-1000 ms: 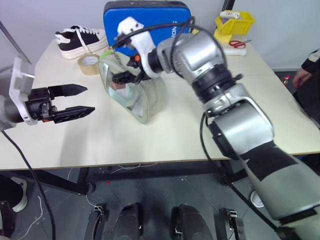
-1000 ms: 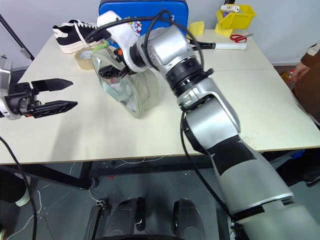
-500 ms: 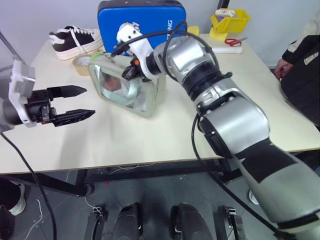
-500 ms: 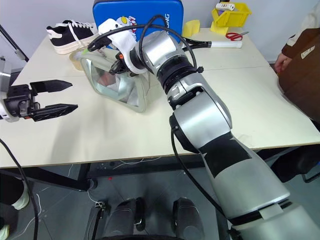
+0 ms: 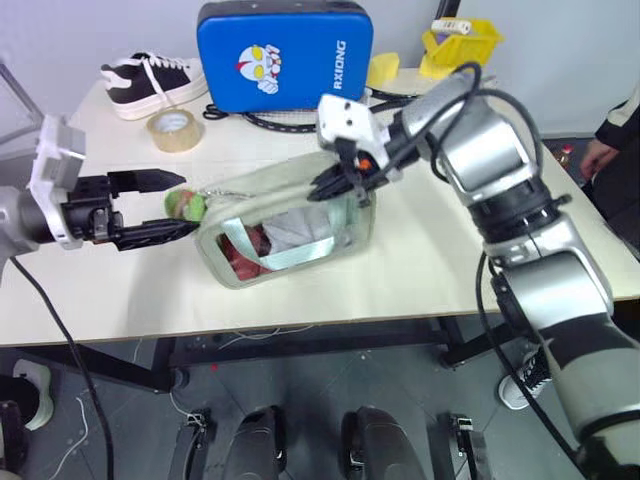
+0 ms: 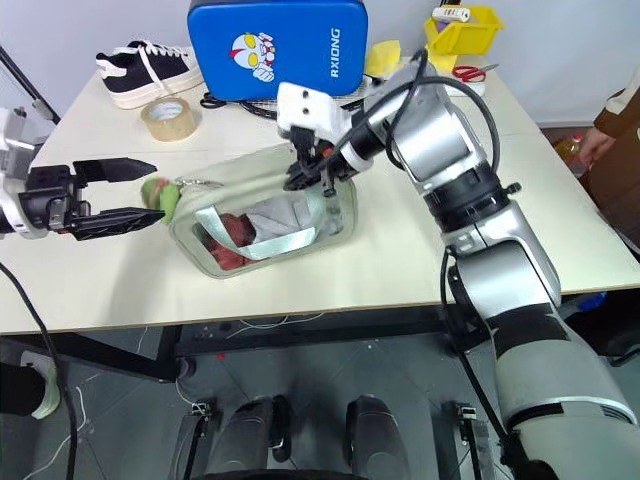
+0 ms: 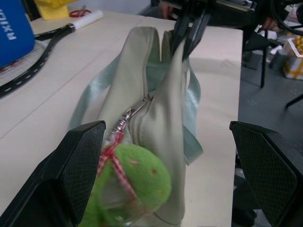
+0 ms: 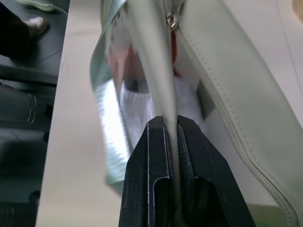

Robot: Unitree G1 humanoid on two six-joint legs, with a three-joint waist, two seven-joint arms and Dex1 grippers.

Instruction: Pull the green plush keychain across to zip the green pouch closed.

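Note:
The pale green pouch (image 5: 290, 225) rests tilted on the table, its clear window facing me and red and white contents showing through. My right gripper (image 5: 335, 185) is shut on the pouch's top edge; the right wrist view has both black fingers (image 8: 151, 156) pinching a strip of the pouch fabric (image 8: 227, 94). The green plush keychain (image 5: 187, 205) hangs from the zipper slider at the pouch's left end. My left gripper (image 6: 157, 190) is open with the keychain (image 7: 137, 189) between its spread fingers (image 7: 80, 161), near one finger and not clamped.
A blue hard case (image 5: 285, 55) stands at the back, with a black-and-white shoe (image 5: 150, 80) and a tape roll (image 5: 172, 128) to its left. A yellow bin (image 5: 465, 45) sits back right. A person (image 5: 610, 140) stands by the table's right edge.
My right gripper shut on the pouch's edge and dragged the pouch forward and to the right. The keychain now sits between my left gripper's fingers. The left arm moved slightly to the right.

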